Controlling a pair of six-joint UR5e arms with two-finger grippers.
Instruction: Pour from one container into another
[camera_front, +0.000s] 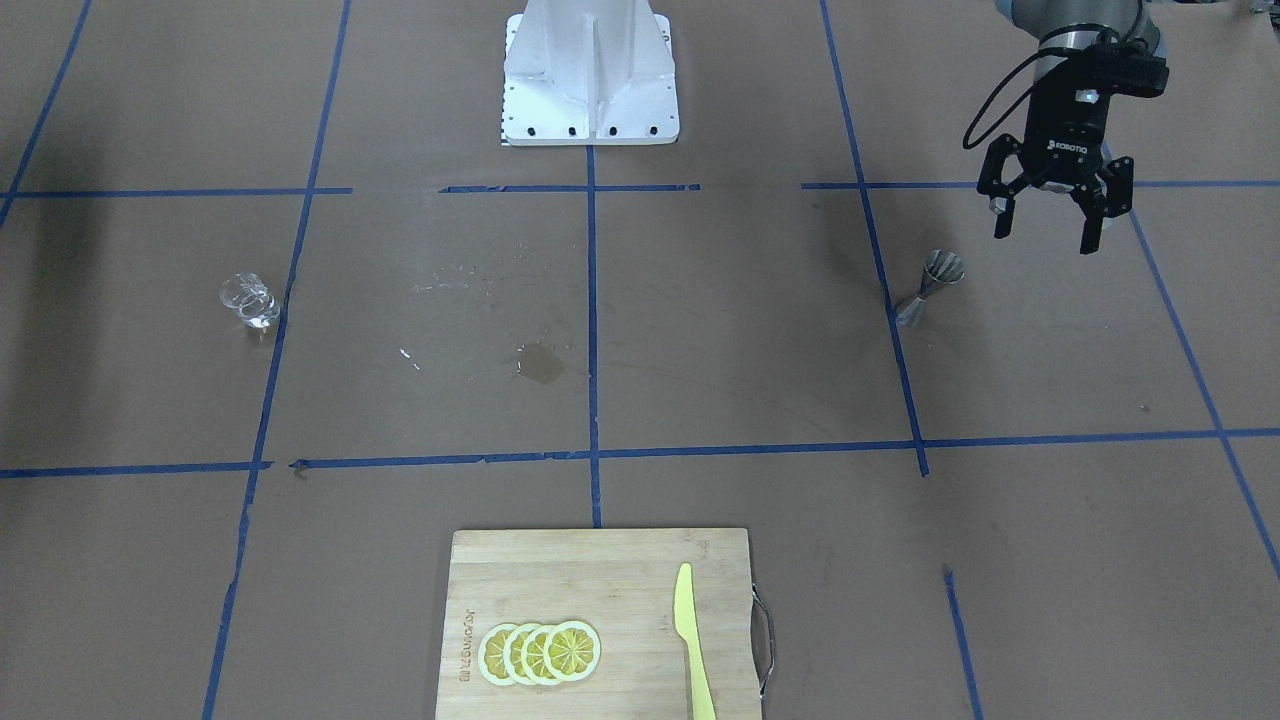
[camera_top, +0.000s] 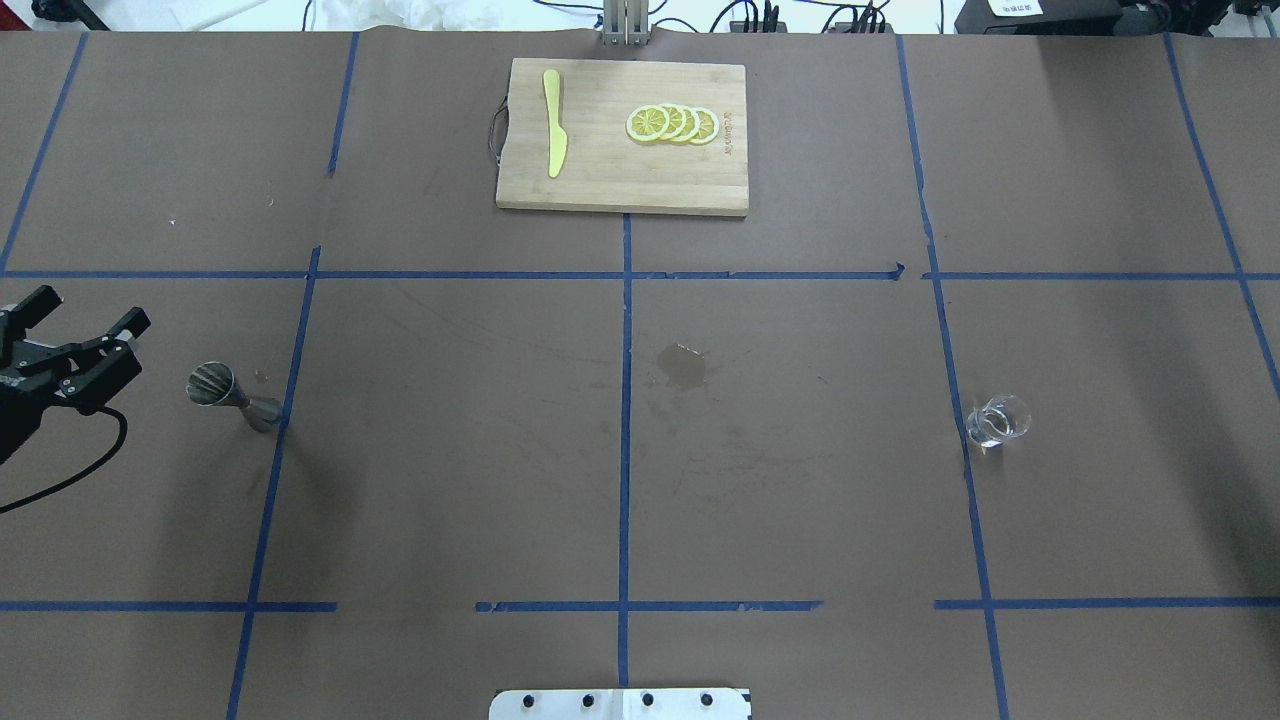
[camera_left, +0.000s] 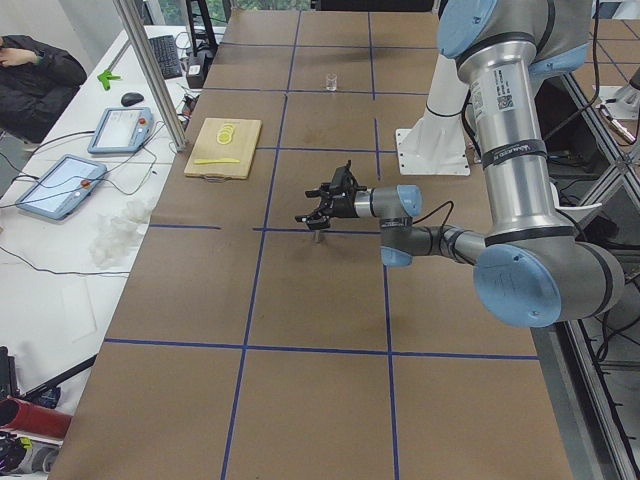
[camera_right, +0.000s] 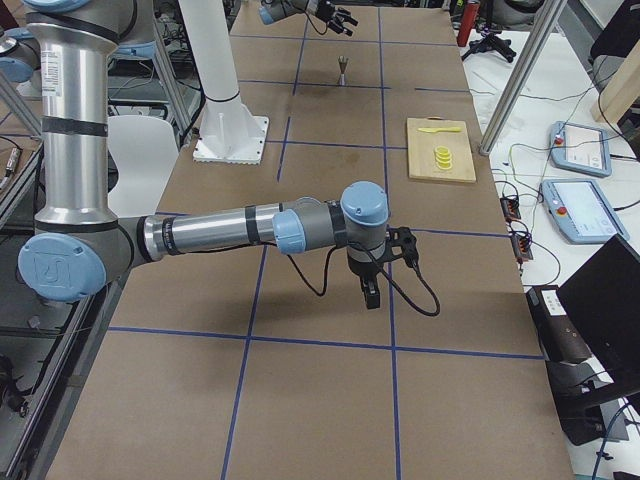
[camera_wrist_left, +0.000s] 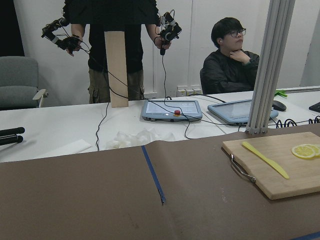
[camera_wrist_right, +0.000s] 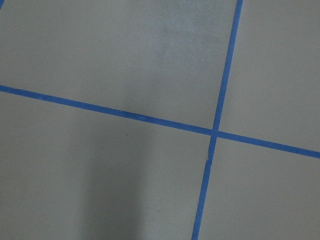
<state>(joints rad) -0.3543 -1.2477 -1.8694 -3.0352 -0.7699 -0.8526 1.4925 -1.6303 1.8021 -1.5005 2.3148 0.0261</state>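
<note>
Two vessels stand upright and ungripped, well apart on opposite sides of the wet stain (camera_top: 684, 366) at the table's middle. The clear glass cup (camera_top: 997, 420) is on the side of the stain toward the robot's right, and the steel jigger (camera_top: 232, 397) is on the side toward its left. The left gripper (camera_top: 90, 308) hangs above the paper just beyond the jigger from the stain, with its jaws spread wide and nothing between them. The right gripper (camera_right: 385, 270) shows only in the right side view, far out from the stain on the cup's side, and its fingers are apart. Its wrist camera shows only paper and tape. Judgement: the step in hand is securing the jigger, and no pour has begun. The left fingers should come down level to either side of the narrow waist and close squarely, since a push from one side would likely topple so slim a foot. The cup should be taken by its wall below the rim and carried level toward the stain. Whether it holds liquid cannot be read. Its lip should sit close over the jigger's small mouth before any slow tilt, as the stain suggests spillage is a live risk
</note>
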